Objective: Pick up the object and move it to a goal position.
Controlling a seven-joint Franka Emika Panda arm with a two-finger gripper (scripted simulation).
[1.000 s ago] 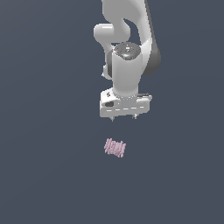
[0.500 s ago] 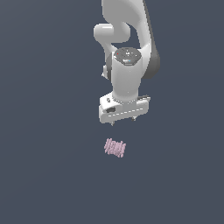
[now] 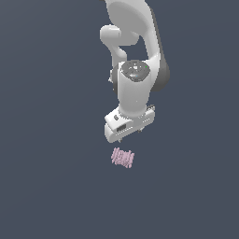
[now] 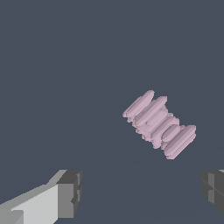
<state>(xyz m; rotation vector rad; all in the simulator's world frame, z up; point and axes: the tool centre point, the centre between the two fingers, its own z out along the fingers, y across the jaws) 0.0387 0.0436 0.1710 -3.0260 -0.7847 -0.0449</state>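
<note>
The object [image 3: 123, 158] is a small pale pink ribbed block lying on the dark grey floor, just below the gripper in the exterior view. It also shows in the wrist view [image 4: 159, 124], lying at a slant. My white gripper [image 3: 130, 134] hangs above it, pointing down, apart from it. In the wrist view the gripper [image 4: 142, 194] has its two dark fingertips [image 4: 70, 193] spread wide with nothing between them. The object sits ahead of the fingertips, not between them.
A plain dark grey floor [image 3: 51, 186] fills both views. The white arm [image 3: 135, 56] rises above the gripper. No other objects or goal marker show.
The gripper has come down toward the object and turned slightly. The object has not moved.
</note>
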